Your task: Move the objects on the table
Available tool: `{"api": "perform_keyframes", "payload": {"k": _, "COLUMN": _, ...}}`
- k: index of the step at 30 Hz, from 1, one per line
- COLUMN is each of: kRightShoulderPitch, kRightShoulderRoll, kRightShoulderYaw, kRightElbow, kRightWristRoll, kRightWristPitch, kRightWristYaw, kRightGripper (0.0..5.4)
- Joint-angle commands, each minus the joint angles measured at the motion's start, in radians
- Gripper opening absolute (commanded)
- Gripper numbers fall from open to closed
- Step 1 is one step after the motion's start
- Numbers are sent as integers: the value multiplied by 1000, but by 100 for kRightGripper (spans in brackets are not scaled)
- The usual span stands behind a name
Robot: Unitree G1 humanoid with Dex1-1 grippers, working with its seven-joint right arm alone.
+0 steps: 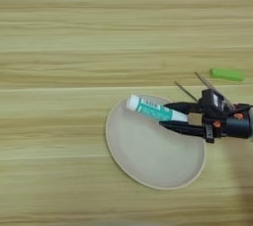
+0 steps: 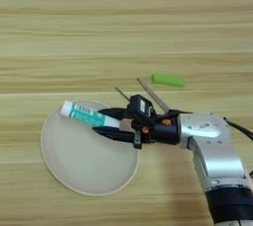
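We are holding the white tube (image 2: pixel 89 115) by its right-hand end between the two black fingers of the right gripper (image 2: pixel 109 121). The tube's long axis is running left and slightly away from the fingertips, extending over the upper part of the beige plate (image 2: pixel 64 170); contact with the plate cannot be confirmed.
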Motion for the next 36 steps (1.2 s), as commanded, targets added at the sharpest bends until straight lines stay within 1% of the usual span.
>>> {"api": "perform_keyframes", "payload": {"k": 1, "kRightShoulderPitch": -36, "kRightShoulderRoll": -36, "kRightShoulderYaw": -2, "kRightElbow": -21, "kRightWristRoll": -16, "kRightWristPitch": -38, "kRightWristYaw": -43, "kRightGripper": 170}}
{"api": "perform_keyframes", "payload": {"k": 11, "kRightShoulderPitch": -34, "kRightShoulderRoll": -26, "kRightShoulderYaw": 31, "kRightElbow": 11, "kRightWristRoll": -52, "kRightWristPitch": -59, "kRightWristYaw": -60, "kRightGripper": 170}}
{"api": "perform_keyframes", "payload": {"k": 23, "kRightShoulderPitch": -35, "kRightShoulderRoll": -32, "kRightShoulderYaw": 65, "kRightElbow": 56, "kRightWristRoll": -98, "kRightWristPitch": -92, "kRightWristYaw": -75, "kRightGripper": 170}}
{"api": "perform_keyframes", "payload": {"k": 36, "kRightShoulderPitch": -60, "kRightShoulderRoll": -23, "kRightShoulderYaw": 81, "kRightElbow": 119, "kRightWristRoll": -117, "kRightWristPitch": -108, "kRightWristYaw": -86, "kRightGripper": 170}}
